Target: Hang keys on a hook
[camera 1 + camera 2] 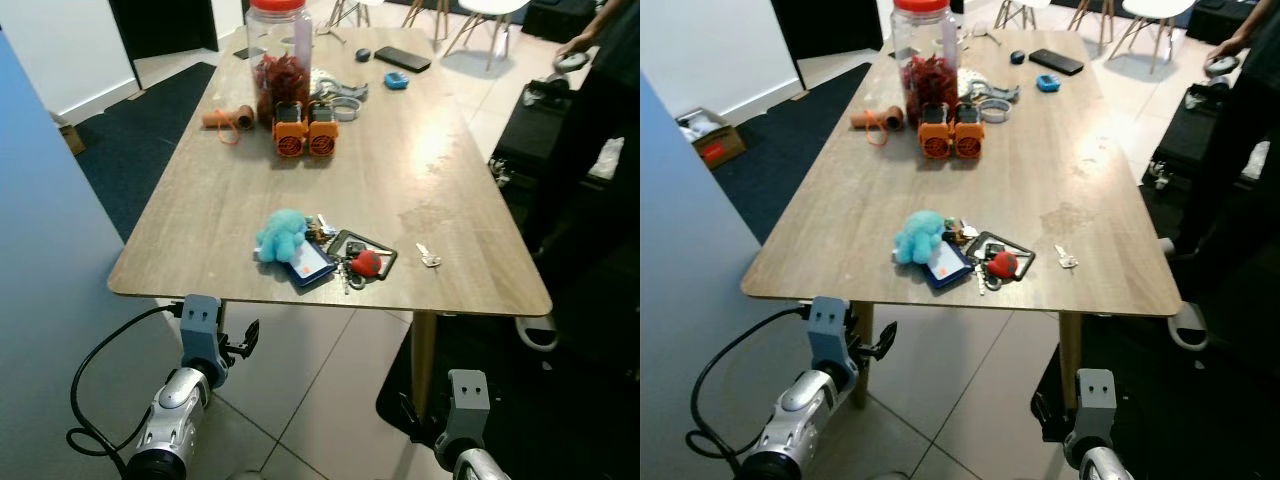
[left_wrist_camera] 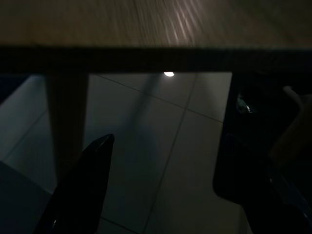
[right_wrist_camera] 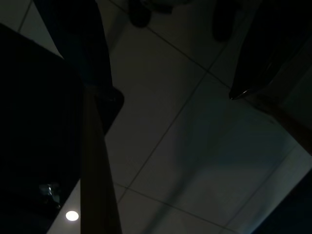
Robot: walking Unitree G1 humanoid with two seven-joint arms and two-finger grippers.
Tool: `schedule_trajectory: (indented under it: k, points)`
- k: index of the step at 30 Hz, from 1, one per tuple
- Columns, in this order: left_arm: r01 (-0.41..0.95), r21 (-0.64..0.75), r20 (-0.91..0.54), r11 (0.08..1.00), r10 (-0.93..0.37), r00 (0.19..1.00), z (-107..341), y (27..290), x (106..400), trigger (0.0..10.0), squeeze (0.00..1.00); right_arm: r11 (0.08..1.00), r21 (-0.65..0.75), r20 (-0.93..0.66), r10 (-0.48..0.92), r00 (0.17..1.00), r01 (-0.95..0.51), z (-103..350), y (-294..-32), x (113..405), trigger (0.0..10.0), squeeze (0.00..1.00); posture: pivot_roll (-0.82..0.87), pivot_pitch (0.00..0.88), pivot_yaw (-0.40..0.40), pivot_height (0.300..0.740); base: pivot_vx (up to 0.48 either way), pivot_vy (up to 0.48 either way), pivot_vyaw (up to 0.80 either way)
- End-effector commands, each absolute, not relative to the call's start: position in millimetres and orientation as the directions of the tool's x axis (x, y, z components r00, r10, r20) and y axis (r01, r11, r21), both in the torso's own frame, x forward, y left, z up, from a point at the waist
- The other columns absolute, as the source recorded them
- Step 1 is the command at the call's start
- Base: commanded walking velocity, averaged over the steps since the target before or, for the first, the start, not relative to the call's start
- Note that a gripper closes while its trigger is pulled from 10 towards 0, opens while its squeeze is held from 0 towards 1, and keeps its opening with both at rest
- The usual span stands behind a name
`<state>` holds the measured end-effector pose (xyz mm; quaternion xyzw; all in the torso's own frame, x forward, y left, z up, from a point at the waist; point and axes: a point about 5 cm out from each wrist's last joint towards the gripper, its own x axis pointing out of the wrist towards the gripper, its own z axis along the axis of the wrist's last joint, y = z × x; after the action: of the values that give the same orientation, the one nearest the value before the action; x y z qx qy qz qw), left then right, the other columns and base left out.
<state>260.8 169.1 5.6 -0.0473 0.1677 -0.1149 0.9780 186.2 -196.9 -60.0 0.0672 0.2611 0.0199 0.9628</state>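
Left eye view is showing a long wooden bench (image 1: 200, 215) with the keys (image 1: 345, 262) lying near its front edge, bunched with a teal plush toy (image 1: 280, 235), a blue card (image 1: 308, 265), a black frame tag (image 1: 365, 245) and a red round charm (image 1: 366, 263). A single small key (image 1: 428, 257) is lying apart from the bunch, toward the robot's right. Farther back, two orange gadgets (image 1: 305, 130) are standing just in front of a tall jar (image 1: 279, 55) with a red lid, with a spool of twine (image 1: 228, 119) to their left and a roll of tape (image 1: 346, 108), a blue object (image 1: 396, 80) and a dark phone (image 1: 402, 59) beyond. A person (image 1: 585, 150) in dark clothes is standing at the right, cut off by the frame edge.

Both arms are hanging below the bench edge over the tiled floor (image 1: 300, 400). The left gripper (image 2: 161, 185) is pointing under the bench with its fingers spread apart and holding nothing. The right wrist view is very dark; the right gripper (image 3: 234, 92) is showing both fingers there, spread apart. A bench leg (image 1: 424, 365) is standing between the two arms.
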Motion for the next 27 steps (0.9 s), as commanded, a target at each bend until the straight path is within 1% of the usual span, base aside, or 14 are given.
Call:
schedule_trajectory:
  k: [1,4,8,10,11,14,16,17,18,20,21,24,25,27]
  points:
    - [0.208,-0.129,-0.324,0.970,-0.239,0.915,6.2,170.3,261.8,10.0,0.00,0.989,0.146,-0.514,0.070,0.855,0.007,-62.3,-195.8,183.5,10.0,0.00,0.06,0.057,-0.019,0.740,0.000,0.000,0.00]
    - [0.212,-0.129,-0.310,0.969,-0.242,0.919,8.2,169.9,263.5,10.0,0.00,0.990,0.144,-0.514,0.067,0.855,0.009,-62.0,-196.5,184.0,10.0,0.00,0.06,0.057,-0.022,0.740,0.000,0.000,0.00]
    - [0.277,-0.106,-0.259,0.955,-0.295,0.920,14.7,168.3,264.7,10.0,0.00,0.990,0.141,-0.513,0.065,0.856,0.009,-61.2,-197.5,185.6,10.0,0.00,0.06,0.058,-0.031,0.740,0.000,0.000,0.00]
    - [0.335,-0.076,-0.242,0.939,-0.343,0.908,16.6,170.2,262.5,10.0,0.00,0.990,0.139,-0.509,0.067,0.858,0.005,-60.4,-198.0,187.0,10.0,0.00,0.06,0.058,-0.034,0.740,0.000,0.000,0.00]
    - [0.335,-0.076,-0.242,0.939,-0.343,0.908,16.6,170.2,262.5,10.0,0.00,0.990,0.139,-0.509,0.067,0.858,0.005,-60.4,-198.0,187.0,10.0,0.00,0.06,0.058,-0.034,0.740,0.000,0.000,0.00]
    - [0.392,-0.011,-0.234,0.920,-0.383,0.894,17.7,186.8,256.6,10.0,0.00,0.991,0.136,-0.504,0.075,0.861,-0.007,-58.6,-198.9,190.2,10.0,0.00,0.06,0.059,-0.043,0.740,0.000,0.000,0.00]
    - [0.397,0.007,-0.231,0.918,-0.384,0.894,18.5,191.7,255.4,10.0,0.00,0.991,0.135,-0.503,0.077,0.861,-0.009,-58.2,-199.1,190.9,10.0,0.00,0.06,0.059,-0.043,0.740,0.000,0.000,0.00]
    - [0.391,0.033,-0.214,0.920,-0.376,0.901,21.3,200.7,253.8,10.0,0.00,0.991,0.134,-0.502,0.078,0.861,-0.012,-57.8,-199.1,191.7,10.0,0.00,0.06,0.062,-0.049,0.740,0.000,0.000,0.00]
    - [0.391,0.033,-0.214,0.920,-0.376,0.901,21.3,200.7,253.8,10.0,0.00,0.991,0.134,-0.502,0.078,0.861,-0.012,-57.8,-199.1,191.7,10.0,0.00,0.06,0.062,-0.049,0.740,0.000,0.000,0.00]
    - [0.410,0.070,-0.166,0.910,-0.394,0.904,28.0,215.9,247.6,10.0,0.00,0.991,0.134,-0.501,0.084,0.861,-0.019,-57.5,-198.5,192.4,10.0,0.00,0.07,0.062,-0.056,0.740,0.000,0.000,0.00]
    - [0.410,0.070,-0.166,0.910,-0.394,0.904,28.0,215.9,247.6,10.0,0.00,0.991,0.134,-0.501,0.084,0.861,-0.019,-57.5,-198.5,192.4,10.0,0.00,0.07,0.062,-0.056,0.740,0.000,0.000,0.00]
    - [0.553,0.177,-0.209,0.814,-0.518,0.829,29.3,234.6,226.7,10.0,0.00,0.990,0.134,-0.502,0.096,0.860,-0.033,-57.4,-196.8,193.1,10.0,0.00,0.07,0.066,-0.062,0.740,0.000,0.000,0.00]
    - [0.553,0.177,-0.209,0.814,-0.518,0.829,29.3,234.6,226.7,10.0,0.00,0.990,0.134,-0.502,0.096,0.860,-0.033,-57.4,-196.8,193.1,10.0,0.00,0.07,0.066,-0.062,0.740,0.000,0.000,0.00]
    - [0.592,0.181,-0.212,0.785,-0.556,0.803,32.3,242.0,219.4,10.0,0.00,0.990,0.134,-0.502,0.100,0.859,-0.037,-57.3,-196.2,193.7,10.0,0.00,0.07,0.068,-0.062,0.740,0.000,0.000,0.00]
